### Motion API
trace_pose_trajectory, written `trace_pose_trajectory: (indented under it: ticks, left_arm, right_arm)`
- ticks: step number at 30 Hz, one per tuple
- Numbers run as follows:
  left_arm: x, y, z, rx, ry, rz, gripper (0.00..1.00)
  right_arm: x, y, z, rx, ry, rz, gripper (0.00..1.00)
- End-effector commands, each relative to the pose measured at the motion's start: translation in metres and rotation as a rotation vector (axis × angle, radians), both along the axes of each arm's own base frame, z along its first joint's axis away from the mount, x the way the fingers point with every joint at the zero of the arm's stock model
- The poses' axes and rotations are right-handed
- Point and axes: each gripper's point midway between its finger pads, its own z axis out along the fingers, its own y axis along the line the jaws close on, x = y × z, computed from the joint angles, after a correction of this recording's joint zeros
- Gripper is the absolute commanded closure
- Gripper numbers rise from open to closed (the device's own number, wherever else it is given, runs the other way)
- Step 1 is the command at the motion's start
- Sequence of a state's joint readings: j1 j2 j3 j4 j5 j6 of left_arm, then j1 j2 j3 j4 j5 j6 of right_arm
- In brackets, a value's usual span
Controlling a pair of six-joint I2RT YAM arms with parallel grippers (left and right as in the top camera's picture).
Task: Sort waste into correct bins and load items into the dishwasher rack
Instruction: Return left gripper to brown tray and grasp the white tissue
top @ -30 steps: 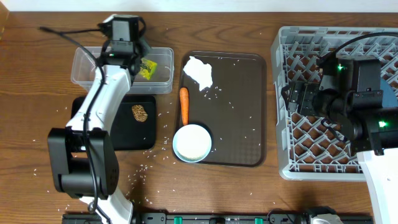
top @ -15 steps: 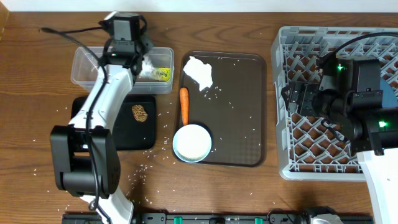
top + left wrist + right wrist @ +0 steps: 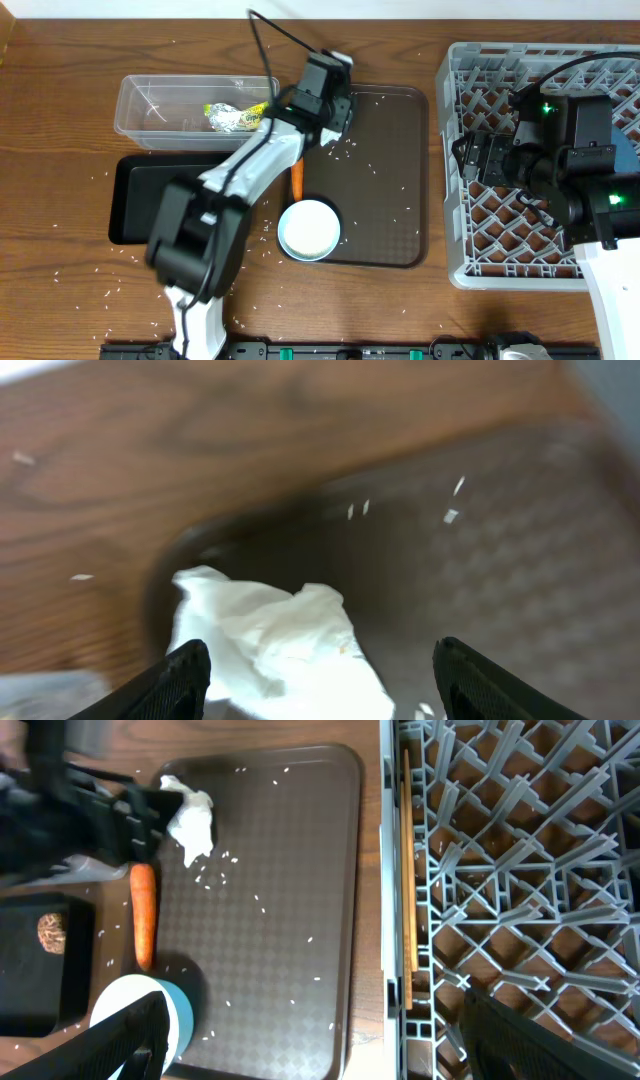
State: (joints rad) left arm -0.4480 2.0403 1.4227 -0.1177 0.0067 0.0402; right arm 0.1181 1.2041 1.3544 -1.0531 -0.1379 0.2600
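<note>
As my left gripper [image 3: 320, 668] hangs over the far-left corner of the brown serving tray [image 3: 390, 180], its fingers stand wide apart with nothing held. The crumpled white tissue [image 3: 270, 645] lies on the tray straight beneath the opening. It sits closer to one tip than the other, and its loose bulk runs slantwise to the line between my fingers. I judge the coming move to be a plain drop and pinch, with a small shift to centre the wad first.

My right gripper [image 3: 315, 1020] is also parted and empty. It sits over the dishwasher rack [image 3: 470, 262] at the right, well apart from the tissue, so the left arm is the nearer one.

The clear tub [image 3: 125, 105] lies to the left of the tissue, just off the tray's edge, with the foil wrapper [image 3: 235, 117] inside it. The brown lump [image 3: 52, 932] rests in the black tray [image 3: 140, 195] nearer me. I therefore expect the tissue to go left into the tub.
</note>
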Motion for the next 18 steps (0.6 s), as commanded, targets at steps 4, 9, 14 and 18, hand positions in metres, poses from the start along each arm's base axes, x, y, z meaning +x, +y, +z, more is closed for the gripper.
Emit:
trace_pose_trajectory:
  ticks: [4, 9, 14, 18]
  left_arm:
    - [0.015, 0.007, -0.046, 0.066, -0.005, -0.015, 0.28]
    - [0.015, 0.007, -0.064, 0.074, 0.013, -0.015, 0.28]
    - [0.009, 0.008, -0.077, 0.083, 0.053, -0.023, 0.59]
    - [0.008, 0.000, -0.059, 0.044, 0.035, -0.006, 0.91]
  right_arm:
    - [0.002, -0.002, 0.000, -0.006, -0.001, -0.002, 0.14]
    - [0.001, -0.002, 0.000, -0.006, 0.002, -0.002, 0.14]
    - [0.002, -0.002, 0.000, -0.006, -0.001, -0.002, 0.14]
    - [0.002, -0.002, 0.000, -0.006, -0.001, -0.002, 0.14]
